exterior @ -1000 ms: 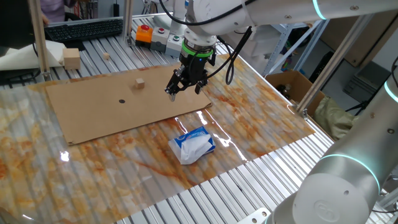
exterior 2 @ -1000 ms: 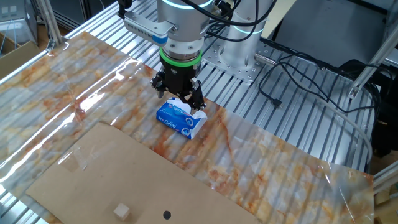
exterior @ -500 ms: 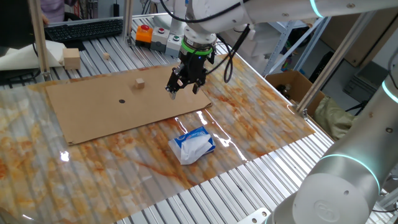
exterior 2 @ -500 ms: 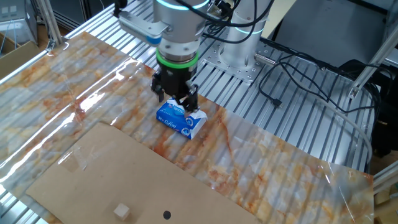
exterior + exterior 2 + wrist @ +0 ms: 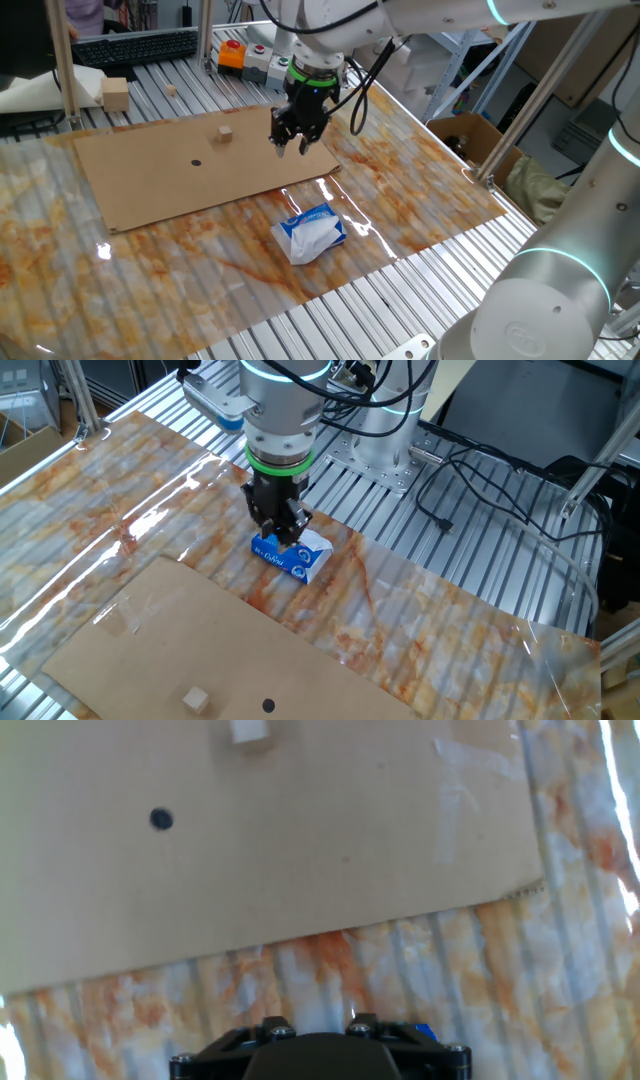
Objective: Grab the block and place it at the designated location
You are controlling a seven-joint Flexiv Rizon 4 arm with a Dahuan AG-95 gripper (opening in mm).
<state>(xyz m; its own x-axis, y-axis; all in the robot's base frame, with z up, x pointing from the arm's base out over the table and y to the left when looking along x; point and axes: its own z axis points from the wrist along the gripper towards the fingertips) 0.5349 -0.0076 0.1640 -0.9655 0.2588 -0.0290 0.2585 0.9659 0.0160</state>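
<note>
The block is a small tan cube on the brown cardboard sheet, near its far edge. It also shows in the other fixed view and at the top edge of the hand view. The black dot lies on the cardboard a little left of the block, apart from it, and shows in the other views too. My gripper hangs open and empty above the cardboard's right end, well right of the block. In the other fixed view it stands in front of the tissue pack.
A blue-and-white tissue pack lies on the marbled sheet in front of the cardboard. A larger pale wooden block and a keyboard sit at the back left. An open cardboard box stands off the table at right.
The gripper has turned about its wrist and shifted slightly toward the cardboard's far edge. The block, the dot and the tissue pack have not moved.
</note>
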